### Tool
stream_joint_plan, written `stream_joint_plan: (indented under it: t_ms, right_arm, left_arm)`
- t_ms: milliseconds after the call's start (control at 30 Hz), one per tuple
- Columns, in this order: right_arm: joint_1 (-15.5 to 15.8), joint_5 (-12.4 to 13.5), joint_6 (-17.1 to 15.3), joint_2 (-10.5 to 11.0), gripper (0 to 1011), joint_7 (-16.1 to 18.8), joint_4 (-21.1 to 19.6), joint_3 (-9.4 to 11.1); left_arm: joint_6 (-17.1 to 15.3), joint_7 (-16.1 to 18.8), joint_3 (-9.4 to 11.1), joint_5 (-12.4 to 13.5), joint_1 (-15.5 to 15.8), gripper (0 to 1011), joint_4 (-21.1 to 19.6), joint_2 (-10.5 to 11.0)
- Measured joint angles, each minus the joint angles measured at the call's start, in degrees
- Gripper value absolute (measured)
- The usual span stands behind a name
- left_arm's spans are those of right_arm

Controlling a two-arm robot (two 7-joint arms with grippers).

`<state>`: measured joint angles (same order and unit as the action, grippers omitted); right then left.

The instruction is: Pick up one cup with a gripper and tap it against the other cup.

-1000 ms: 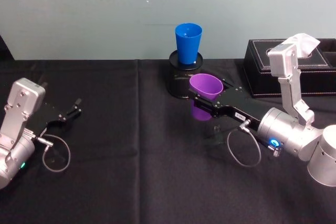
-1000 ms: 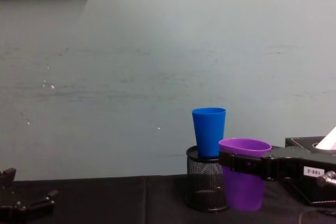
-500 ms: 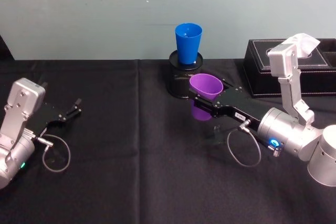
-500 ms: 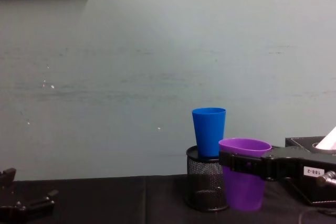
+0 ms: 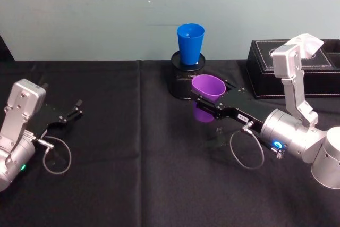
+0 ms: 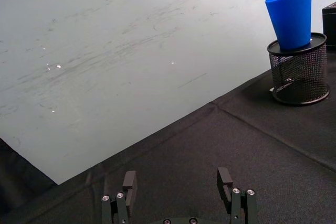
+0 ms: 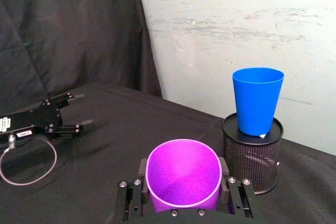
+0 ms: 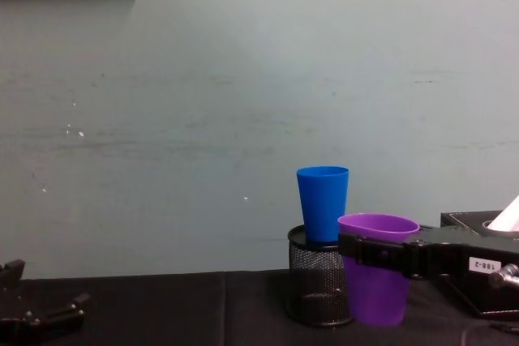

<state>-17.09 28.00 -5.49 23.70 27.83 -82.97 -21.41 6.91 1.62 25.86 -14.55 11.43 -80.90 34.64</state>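
Here, the right gripper (image 5: 210, 98) reaches in from the right, its jaws clasped around the upright purple cup (image 5: 207, 85) just below the rim. The cup is low over the black table (image 5: 143, 179), just in front of a mesh holder (image 5: 179, 82). The blue cup (image 5: 190, 43) stands upright on top of that holder, higher than the purple one and apart from it. The left gripper (image 5: 73, 111) rests at the table's left side, jaws spread, holding nothing. A black box (image 5: 265, 78) stands at back right.
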Motion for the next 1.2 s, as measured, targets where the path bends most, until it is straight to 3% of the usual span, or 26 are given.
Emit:
stream_joint_plan:
  t_ms: [1200]
  right_arm:
    - [0.0, 0.0, 0.0, 0.0, 731, 0.0, 0.0, 0.0]
  left_arm:
    - [0.0, 0.0, 0.0, 0.0, 0.0, 1000, 0.0, 0.0]
